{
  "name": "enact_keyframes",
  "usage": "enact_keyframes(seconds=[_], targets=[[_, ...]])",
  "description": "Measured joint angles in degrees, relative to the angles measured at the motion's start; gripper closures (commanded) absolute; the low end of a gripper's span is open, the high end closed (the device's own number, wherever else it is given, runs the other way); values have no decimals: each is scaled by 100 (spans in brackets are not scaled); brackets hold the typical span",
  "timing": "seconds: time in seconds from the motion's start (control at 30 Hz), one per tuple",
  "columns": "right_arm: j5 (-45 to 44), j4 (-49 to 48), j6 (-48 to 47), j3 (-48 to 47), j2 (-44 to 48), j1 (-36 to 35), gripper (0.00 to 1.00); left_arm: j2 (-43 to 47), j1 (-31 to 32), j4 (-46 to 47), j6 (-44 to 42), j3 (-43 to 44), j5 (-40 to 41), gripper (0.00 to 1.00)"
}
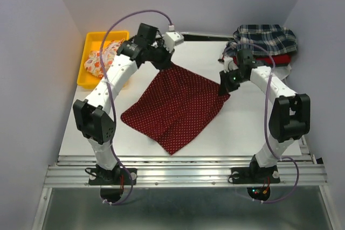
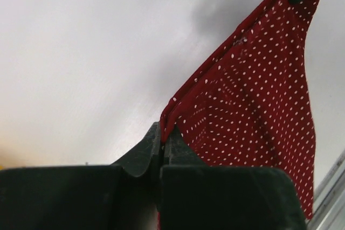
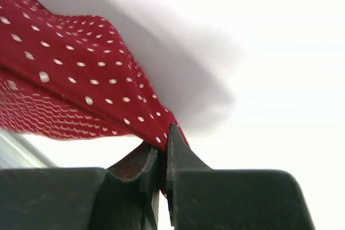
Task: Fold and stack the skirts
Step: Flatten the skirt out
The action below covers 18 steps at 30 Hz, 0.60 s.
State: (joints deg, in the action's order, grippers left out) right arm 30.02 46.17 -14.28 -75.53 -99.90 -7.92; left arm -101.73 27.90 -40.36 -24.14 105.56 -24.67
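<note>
The left gripper (image 2: 163,134) was clenched on one corner of the dark red dotted skirt (image 2: 253,106), its jaws pinched tight over the hemmed edge. The right gripper (image 3: 164,141) was closed in the same way on another corner of that cloth. From above, both held corners sat at the skirt's far side, raised a little, while the rest trailed down and lay spread on the table (image 1: 248,127) toward the arms. Gripping two corners of one edge kept that edge stretched between the arms. That probably served to carry it over the near part for a fold, or to drag the cloth flat first; which of the two could not be told.

At the far right corner the plaid skirt (image 1: 267,37) lay on top of the plain red skirt (image 1: 281,59), well apart from the work, which looked like the stack being built. The cream skirt (image 1: 99,60) sat bunched in the yellow bin (image 1: 108,35) at the far left, apparently waiting its turn.
</note>
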Motion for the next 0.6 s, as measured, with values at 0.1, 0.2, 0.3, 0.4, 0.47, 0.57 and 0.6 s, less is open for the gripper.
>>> enact_keyframes(seconds=[0.1, 0.2, 0.3, 0.4, 0.47, 0.57, 0.6], targets=[[-476, -22, -216, -1005, 125, -7, 99, -116, -577, -223, -7, 802, -179, 100], [-857, -162, -529, -1987, 332, -101, 99, -190, -1045, -273, -2, 1650, -452, 100], [-1180, -146, -944, -2739, 619, -192, 99, 44, -1139, -184, -74, 1751, -553, 100], [-1388, -125, -1292, -2975, 857, -190, 99, 503, -1095, 28, -164, 1235, -658, 100], [-1486, -4, -1582, -2944, 1043, -195, 99, 955, -1058, 195, -240, 601, -787, 100], [-1504, 157, -1904, -2616, 1276, -197, 99, 1443, -1029, 326, -308, -44, -957, 100], [-1499, 258, -1978, -2546, 1325, -208, 99, 1644, -1027, 376, -315, -302, -1043, 100]])
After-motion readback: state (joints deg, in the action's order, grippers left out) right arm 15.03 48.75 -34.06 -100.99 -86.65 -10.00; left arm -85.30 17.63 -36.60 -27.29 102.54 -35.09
